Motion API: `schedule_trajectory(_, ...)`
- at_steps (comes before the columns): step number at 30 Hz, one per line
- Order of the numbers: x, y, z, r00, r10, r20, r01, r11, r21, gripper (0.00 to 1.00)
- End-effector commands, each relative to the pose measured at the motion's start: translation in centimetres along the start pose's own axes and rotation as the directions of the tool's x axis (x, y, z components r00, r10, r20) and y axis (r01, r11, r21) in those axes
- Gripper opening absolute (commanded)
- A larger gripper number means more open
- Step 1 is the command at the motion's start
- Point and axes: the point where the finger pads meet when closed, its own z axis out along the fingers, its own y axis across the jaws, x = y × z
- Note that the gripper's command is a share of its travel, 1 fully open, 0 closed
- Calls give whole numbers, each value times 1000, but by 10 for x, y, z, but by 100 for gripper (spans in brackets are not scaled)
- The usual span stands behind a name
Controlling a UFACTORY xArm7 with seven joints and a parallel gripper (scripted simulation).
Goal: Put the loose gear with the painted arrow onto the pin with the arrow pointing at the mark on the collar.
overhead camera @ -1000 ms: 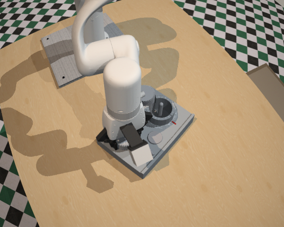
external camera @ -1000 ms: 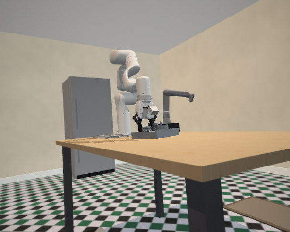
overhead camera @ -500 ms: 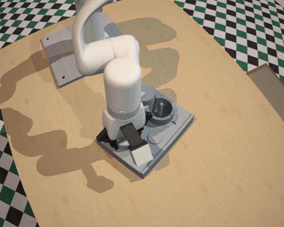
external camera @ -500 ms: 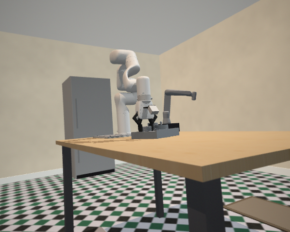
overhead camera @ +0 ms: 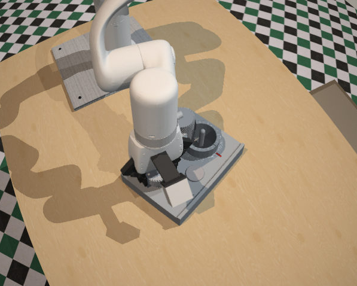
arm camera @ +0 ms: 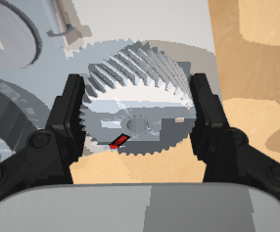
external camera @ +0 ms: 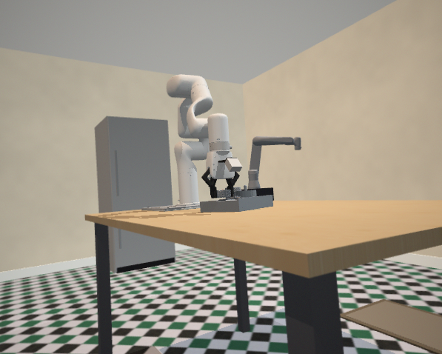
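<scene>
My gripper [arm camera: 137,91] is shut on the loose gear [arm camera: 138,111], one black finger on each side of its toothed rim. The gear is silver with slanted teeth and a centre hole, and its red painted arrow [arm camera: 118,141] lies below and left of the hole. It is held just above the left corner of the grey timing case [overhead camera: 185,167], mostly hidden under my wrist in the top view [overhead camera: 152,179]. The grey pin stands upright inside the dark collar [overhead camera: 203,144], with the red mark [overhead camera: 218,155] on the collar's right rim. The gripper also shows in the exterior view [external camera: 221,189].
A second gear [overhead camera: 188,122] sits on the case behind the collar. A flat round disc [overhead camera: 195,173] lies on the case in front of the collar. The arm's grey base plate [overhead camera: 89,70] is at the table's back left. A grey second arm [external camera: 266,152] stands behind the case.
</scene>
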Motion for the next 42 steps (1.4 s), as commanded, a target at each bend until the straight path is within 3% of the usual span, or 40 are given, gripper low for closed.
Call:
schedule_trajectory(1, 2, 1, -11, 1000, 0, -6, 0, 1000, -1, 0)
schedule_trajectory(23, 2, 1, -55, 1000, 0, -6, 0, 1000, -1, 0)
schedule_trajectory(42, 2, 1, -67, 1000, 0, -6, 0, 1000, -1, 0)
